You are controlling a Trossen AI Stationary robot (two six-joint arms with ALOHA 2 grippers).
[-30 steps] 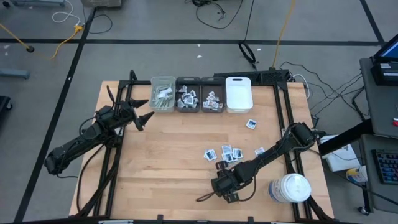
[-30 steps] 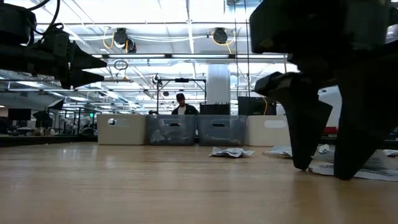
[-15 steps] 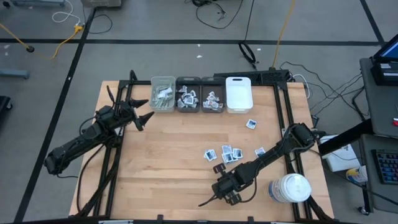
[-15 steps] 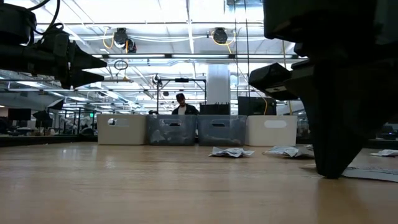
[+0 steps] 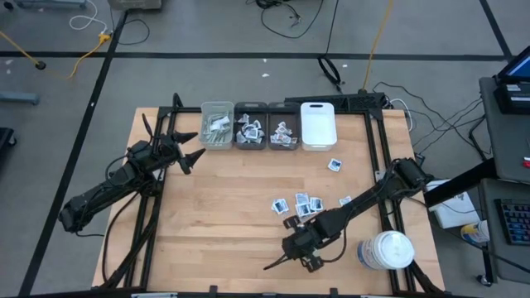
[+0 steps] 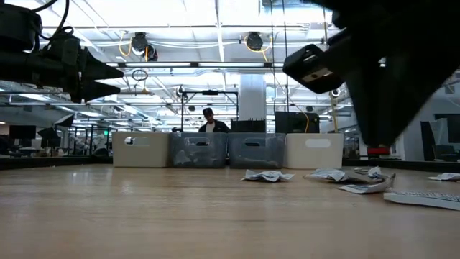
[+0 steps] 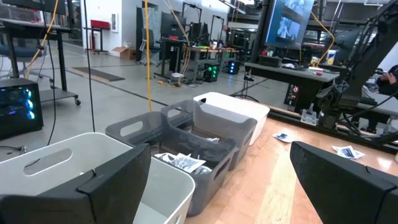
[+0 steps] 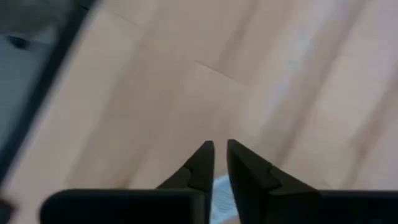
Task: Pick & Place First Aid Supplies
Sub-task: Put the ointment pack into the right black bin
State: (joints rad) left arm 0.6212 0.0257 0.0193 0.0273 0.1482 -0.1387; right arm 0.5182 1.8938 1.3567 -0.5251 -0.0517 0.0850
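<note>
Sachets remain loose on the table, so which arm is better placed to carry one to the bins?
Right: its tool is nearly shut above a sachet. The left tool waits open beside the bins.

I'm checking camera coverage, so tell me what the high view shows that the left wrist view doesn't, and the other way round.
Only the high view shows the large white round jar, the right gripper low near the table's front edge with a thin gap between its fingers, and the whole light wooden table. Only the left wrist view shows the room beyond, with a big blue screen and desks. Both show the row of small grey and white bins, the open left gripper, and loose small white sachets on the wood.
</note>
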